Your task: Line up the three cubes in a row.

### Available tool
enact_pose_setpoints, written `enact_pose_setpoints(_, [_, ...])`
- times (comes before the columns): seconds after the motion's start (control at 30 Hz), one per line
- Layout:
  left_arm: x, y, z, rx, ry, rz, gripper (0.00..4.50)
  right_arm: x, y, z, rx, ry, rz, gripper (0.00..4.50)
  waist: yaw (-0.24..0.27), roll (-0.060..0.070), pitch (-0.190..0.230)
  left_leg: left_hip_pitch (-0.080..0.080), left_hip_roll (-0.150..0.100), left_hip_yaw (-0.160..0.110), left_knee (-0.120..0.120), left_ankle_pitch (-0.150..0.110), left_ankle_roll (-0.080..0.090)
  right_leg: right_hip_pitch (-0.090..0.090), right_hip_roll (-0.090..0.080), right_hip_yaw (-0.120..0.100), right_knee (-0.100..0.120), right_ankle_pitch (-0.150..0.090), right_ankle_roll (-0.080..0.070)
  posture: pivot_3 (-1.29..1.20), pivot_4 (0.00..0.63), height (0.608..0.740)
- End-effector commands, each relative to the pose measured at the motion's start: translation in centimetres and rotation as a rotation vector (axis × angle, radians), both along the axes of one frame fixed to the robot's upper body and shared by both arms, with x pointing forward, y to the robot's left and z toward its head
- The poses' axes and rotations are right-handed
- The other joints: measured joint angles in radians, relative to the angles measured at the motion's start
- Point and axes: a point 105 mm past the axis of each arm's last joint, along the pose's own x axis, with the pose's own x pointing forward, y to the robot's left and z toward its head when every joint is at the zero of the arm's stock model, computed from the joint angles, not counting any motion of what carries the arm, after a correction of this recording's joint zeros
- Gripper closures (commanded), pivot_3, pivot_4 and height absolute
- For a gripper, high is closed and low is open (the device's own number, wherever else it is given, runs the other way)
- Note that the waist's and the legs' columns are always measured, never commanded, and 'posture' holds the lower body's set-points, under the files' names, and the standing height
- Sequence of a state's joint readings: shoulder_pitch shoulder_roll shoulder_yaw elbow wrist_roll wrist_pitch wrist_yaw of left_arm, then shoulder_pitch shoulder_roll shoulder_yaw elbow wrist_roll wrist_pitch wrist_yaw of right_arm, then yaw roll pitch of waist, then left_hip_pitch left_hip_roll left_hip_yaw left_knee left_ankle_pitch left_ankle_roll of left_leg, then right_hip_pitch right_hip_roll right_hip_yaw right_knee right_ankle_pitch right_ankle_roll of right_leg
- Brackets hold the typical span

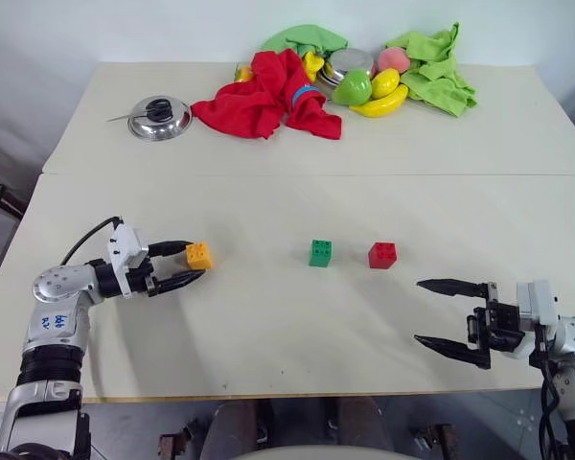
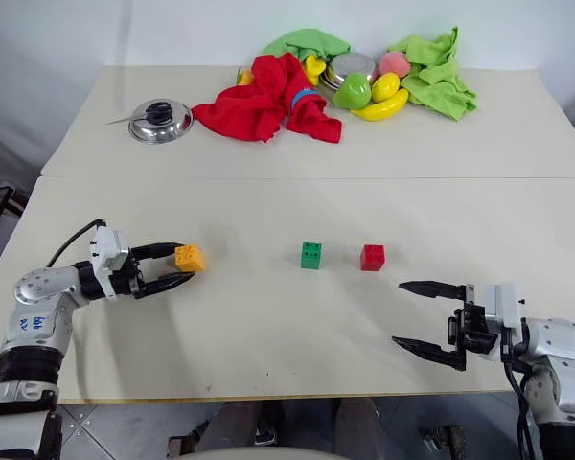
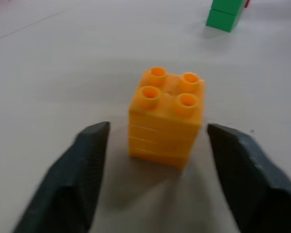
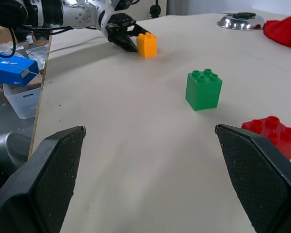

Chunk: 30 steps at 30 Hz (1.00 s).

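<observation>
Three studded cubes stand on the near half of the table (image 1: 268,335). The orange-yellow cube (image 1: 198,255) is at the left, the green cube (image 1: 320,253) in the middle and the red cube (image 1: 382,255) just right of it. My left gripper (image 1: 190,263) lies level with one fingertip on each side of the orange-yellow cube (image 3: 167,116). The left wrist view shows a gap between the cube and each finger, so the gripper is open. My right gripper (image 1: 419,311) hovers wide open near the front right, pointing left, below and to the right of the red cube (image 4: 271,133).
At the far side lie a steel lid (image 1: 160,118), a red cloth (image 1: 268,96), green cloths (image 1: 436,62), a steel bowl (image 1: 350,62) and plastic fruit (image 1: 376,94). A seam (image 1: 297,174) crosses the table. Beyond the near edge stands a blue box (image 4: 9,70).
</observation>
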<state>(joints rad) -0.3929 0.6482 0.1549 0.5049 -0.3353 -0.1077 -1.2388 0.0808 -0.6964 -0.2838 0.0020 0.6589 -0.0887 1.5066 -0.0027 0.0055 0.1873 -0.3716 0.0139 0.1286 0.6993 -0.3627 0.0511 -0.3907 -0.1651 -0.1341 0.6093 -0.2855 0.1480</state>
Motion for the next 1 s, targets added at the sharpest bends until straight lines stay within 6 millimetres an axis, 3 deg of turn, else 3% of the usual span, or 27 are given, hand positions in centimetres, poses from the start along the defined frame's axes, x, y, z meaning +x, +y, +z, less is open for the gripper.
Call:
enact_pose_setpoints(0.03, [-0.1,-0.9,0.5,-0.008,-0.014,-0.071,2.56,-0.5,-0.3,0.8,0.008,-0.046,-0.026,0.0,0.0,0.0,0.0,0.0,0.0,0.0,0.0,0.0,0.0,0.0,0.0,0.0,0.0,0.0,0.0,0.0,0.15,0.74])
enact_pose_setpoints(0.1, [0.2,-1.7,1.2,-0.011,-0.034,-0.115,3.03,-0.8,-0.7,0.7,0.003,-0.038,-0.052,0.0,0.003,0.0,0.0,0.0,0.0,0.0,0.0,0.0,0.0,0.0,0.0,0.0,0.0,0.0,0.0,0.0,0.15,0.74])
enact_pose_setpoints(0.23, [0.5,-4.4,3.0,0.034,-0.073,-0.281,3.02,-1.5,-1.6,0.5,-0.017,-0.02,-0.096,0.0,0.011,0.0,0.0,0.0,-0.001,-0.001,0.001,0.0,0.0,0.001,0.0,0.0,0.0,0.0,0.0,0.0,0.15,0.74])
enact_pose_setpoints(0.4, [1.8,-8.5,2.8,0.106,-0.044,-0.465,3.02,-2.5,-2.2,0.7,-0.035,-0.009,-0.141,0.0,0.019,0.0,0.0,0.0,-0.002,0.0,0.001,0.0,0.0,0.0,0.0,0.0,0.0,0.0,0.0,0.0,0.15,0.74])
enact_pose_setpoints(0.57, [3.5,-11.3,2.1,0.134,-0.019,-0.518,3.02,-3.4,-2.6,0.8,-0.044,0.0,-0.182,0.0,0.024,-0.002,0.0,-0.001,-0.005,0.001,0.001,0.0,0.001,0.0,0.001,0.0,-0.002,0.0,0.001,0.0,0.15,0.74])
enact_pose_setpoints(0.73, [3.8,-12.3,1.3,0.149,-0.006,-0.538,3.02,-3.9,-2.9,1.1,-0.052,-0.006,-0.228,0.0,0.02,-0.002,0.0,-0.002,-0.004,0.001,0.0,0.0,0.001,-0.001,0.002,0.0,-0.003,0.0,0.001,0.0,0.15,0.74])
enact_pose_setpoints(1.0, [4.4,-12.1,0.6,0.184,-0.016,-0.483,3.02,-4.0,-3.0,1.0,-0.042,-0.01,-0.256,0.0,0.025,-0.003,0.0,-0.002,-0.001,0.0,0.001,0.0,0.001,-0.001,0.001,0.0,-0.002,0.001,0.001,0.0,0.15,0.74])
